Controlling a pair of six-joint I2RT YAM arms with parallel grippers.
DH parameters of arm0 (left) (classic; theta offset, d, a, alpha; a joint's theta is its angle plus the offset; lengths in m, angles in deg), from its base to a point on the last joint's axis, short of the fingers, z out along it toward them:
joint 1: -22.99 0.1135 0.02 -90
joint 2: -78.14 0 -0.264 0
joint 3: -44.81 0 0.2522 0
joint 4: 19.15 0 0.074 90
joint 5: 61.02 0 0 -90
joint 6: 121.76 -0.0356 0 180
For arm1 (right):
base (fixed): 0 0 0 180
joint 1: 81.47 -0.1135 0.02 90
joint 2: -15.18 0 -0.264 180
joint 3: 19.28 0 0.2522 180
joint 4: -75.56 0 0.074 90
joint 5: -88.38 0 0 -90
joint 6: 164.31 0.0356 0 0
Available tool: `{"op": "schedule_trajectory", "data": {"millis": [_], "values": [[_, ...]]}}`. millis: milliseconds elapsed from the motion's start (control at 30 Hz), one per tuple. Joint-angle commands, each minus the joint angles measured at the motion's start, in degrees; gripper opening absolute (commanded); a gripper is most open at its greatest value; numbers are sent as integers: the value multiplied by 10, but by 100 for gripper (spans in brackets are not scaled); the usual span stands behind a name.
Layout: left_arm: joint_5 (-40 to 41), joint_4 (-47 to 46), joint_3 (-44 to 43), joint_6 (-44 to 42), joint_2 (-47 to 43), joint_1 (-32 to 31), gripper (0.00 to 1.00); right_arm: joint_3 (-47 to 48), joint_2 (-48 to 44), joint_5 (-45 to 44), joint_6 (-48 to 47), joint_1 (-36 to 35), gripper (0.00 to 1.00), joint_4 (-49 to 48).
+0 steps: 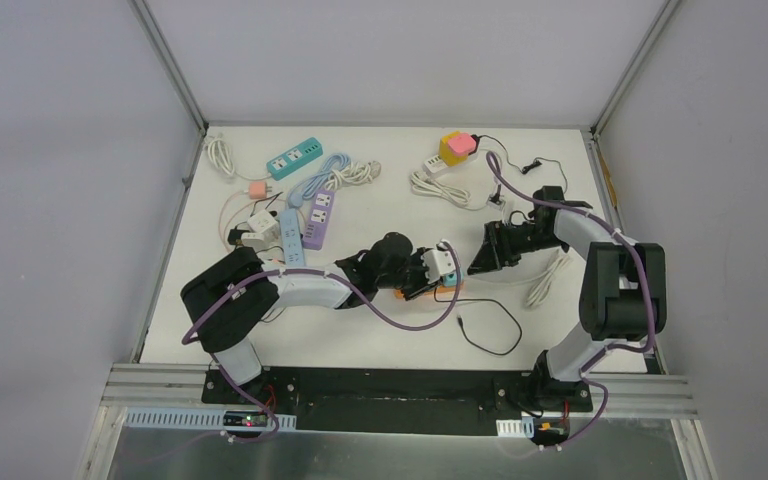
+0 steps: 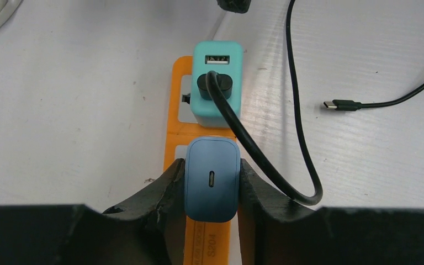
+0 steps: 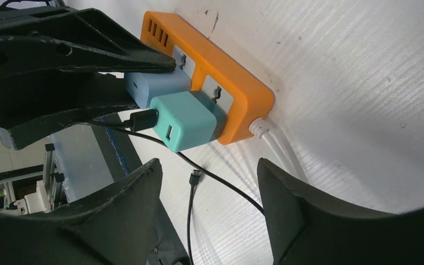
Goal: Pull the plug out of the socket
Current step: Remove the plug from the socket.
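Two plugs sit in the strip (image 2: 178, 74) mid-surface (image 2: 61, 110); left tool (image 2: 212, 170) clamps the blue plug (image 2: 211, 190), teal plug (image 2: 216, 105) at its 12 o'clock; right tool (image 3: 208, 165) wide, empty; the pull itself is left.

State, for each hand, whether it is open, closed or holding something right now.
Left hand: closed on the blue charger, which sits in the orange power strip.
Right hand: open, holding nothing.
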Motion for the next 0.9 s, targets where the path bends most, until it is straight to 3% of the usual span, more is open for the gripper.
{"op": "schedule_trajectory", "data": {"millis": [0, 467, 667, 867], "values": [[-14, -21, -22, 3, 6, -5, 25, 17, 6, 11, 29, -3, 65, -23], [-31, -4, -35, 7, 21, -4, 0, 46, 54, -41, 54, -66, 63, -15], [-22, -17, -27, 20, 18, -4, 0, 64, 93, -114, 43, -72, 45, 9], [-72, -95, -8, 126, 28, 33, 0, 75, 124, -155, 44, -76, 36, 24]]}}
